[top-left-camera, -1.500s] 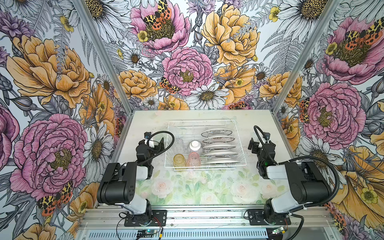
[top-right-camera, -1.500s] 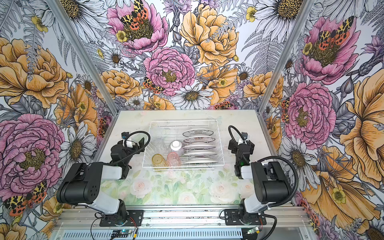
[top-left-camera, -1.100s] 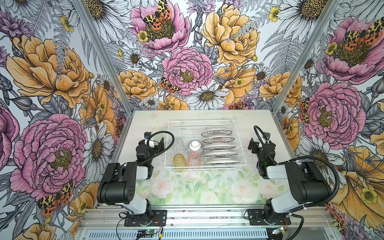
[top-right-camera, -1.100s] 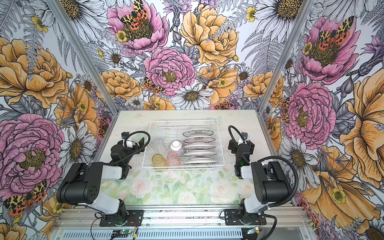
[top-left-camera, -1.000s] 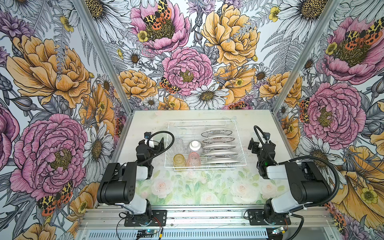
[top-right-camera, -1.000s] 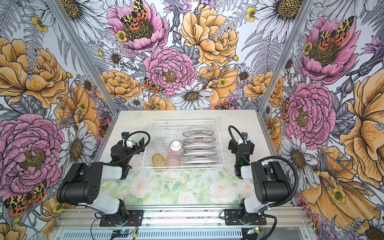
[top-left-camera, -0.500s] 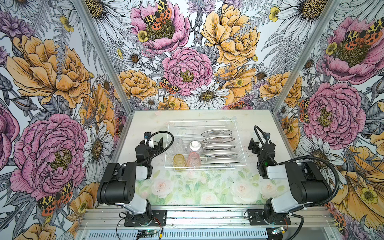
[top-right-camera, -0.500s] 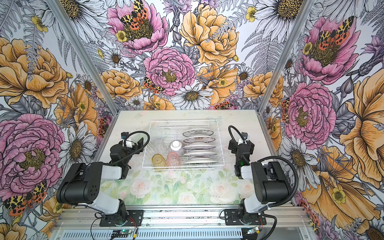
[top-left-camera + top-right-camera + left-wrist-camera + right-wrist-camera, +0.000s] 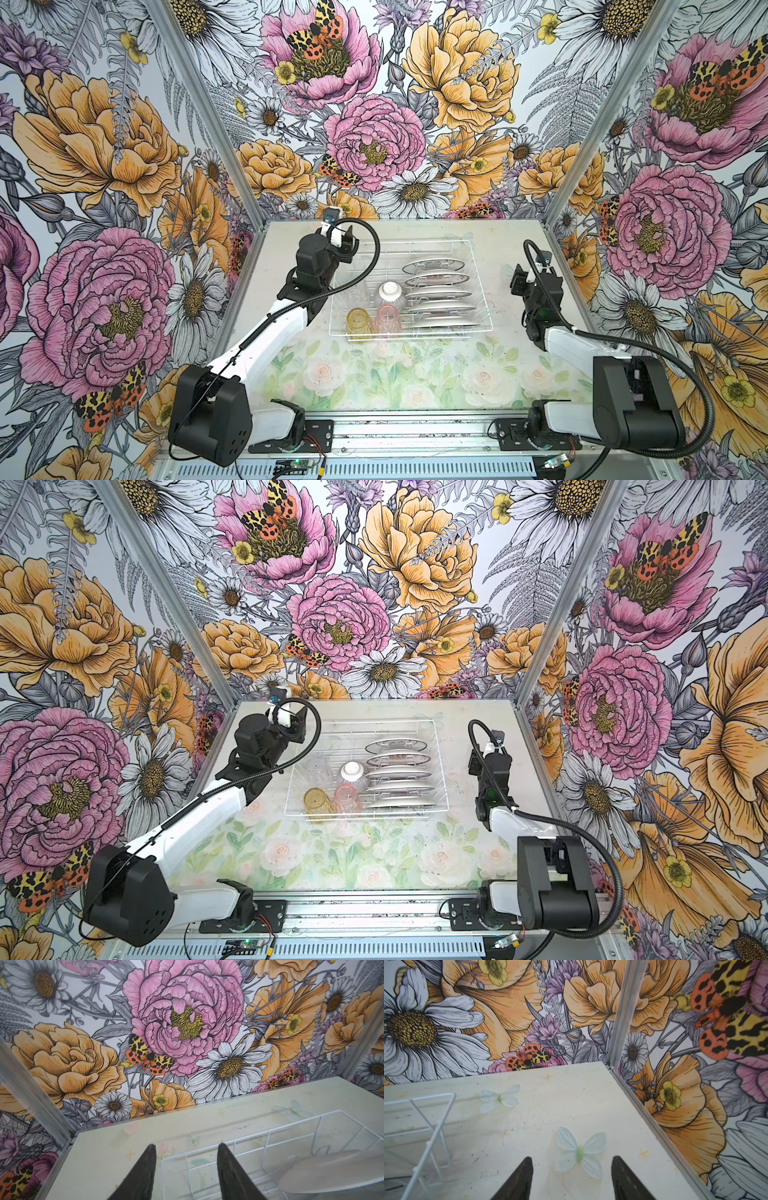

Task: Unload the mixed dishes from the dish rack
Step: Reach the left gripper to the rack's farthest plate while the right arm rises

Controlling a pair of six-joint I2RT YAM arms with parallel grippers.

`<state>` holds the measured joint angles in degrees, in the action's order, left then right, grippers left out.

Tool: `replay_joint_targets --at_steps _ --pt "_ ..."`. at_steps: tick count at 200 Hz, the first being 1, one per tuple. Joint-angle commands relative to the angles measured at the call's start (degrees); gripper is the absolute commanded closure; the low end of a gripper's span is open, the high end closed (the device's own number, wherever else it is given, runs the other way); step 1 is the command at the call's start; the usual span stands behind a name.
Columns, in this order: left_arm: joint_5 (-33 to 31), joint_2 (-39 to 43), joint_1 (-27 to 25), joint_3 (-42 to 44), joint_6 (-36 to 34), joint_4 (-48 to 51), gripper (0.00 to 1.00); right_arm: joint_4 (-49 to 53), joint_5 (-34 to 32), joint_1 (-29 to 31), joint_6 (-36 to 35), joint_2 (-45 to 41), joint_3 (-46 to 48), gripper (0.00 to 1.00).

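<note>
Your left gripper [image 9: 187, 1145] is partly open and empty, above the far left corner of the dish rack [image 9: 411, 332]. Your right gripper [image 9: 572, 1157], also parted and empty, hangs over bare desk [image 9: 550, 1105] right of it. Plates [image 9: 436, 293], bowl [image 9: 390, 289] and tumblers [image 9: 360, 322] sit in the rack.

Probably lab booth: floral walls [image 9: 374, 145], aluminium rail [image 9: 415, 435]

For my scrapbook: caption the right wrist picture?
Open right gripper above a table with butterflies, near the dish rack.
</note>
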<state>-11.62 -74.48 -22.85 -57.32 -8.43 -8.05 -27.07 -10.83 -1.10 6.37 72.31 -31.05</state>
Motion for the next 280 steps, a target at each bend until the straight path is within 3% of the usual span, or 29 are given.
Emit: replay_joint_targets --at_steps 1,29,47,75,178,280 --pt "-5.13 -3.9 -4.2 -4.67 -4.51 14.06 0.54 20.99 3.83 0.09 1.19 -5.23 -8.02 0.39" --pt "-1.43 -8.85 -9.07 -10.6 -10.18 18.19 0.62 40.09 14.0 0.46 2.94 -6.73 -19.36 0.49" --pt "-1.86 -12.47 -13.07 -13.63 -14.85 19.67 0.64 45.21 20.41 1.14 6.13 -6.93 -23.25 0.55" --pt "-1.18 -17.31 -17.41 -17.36 -19.71 19.98 0.63 48.81 25.03 3.86 7.97 -6.02 -27.24 0.55" --pt "14.77 -27.25 -18.02 -34.18 -22.39 35.28 0.57 50.16 25.11 6.56 7.29 -4.25 -30.4 0.55" --pt "11.49 -32.44 -18.44 -38.53 -25.9 38.43 0.59 50.06 25.32 6.55 6.87 -5.95 -30.21 0.53"
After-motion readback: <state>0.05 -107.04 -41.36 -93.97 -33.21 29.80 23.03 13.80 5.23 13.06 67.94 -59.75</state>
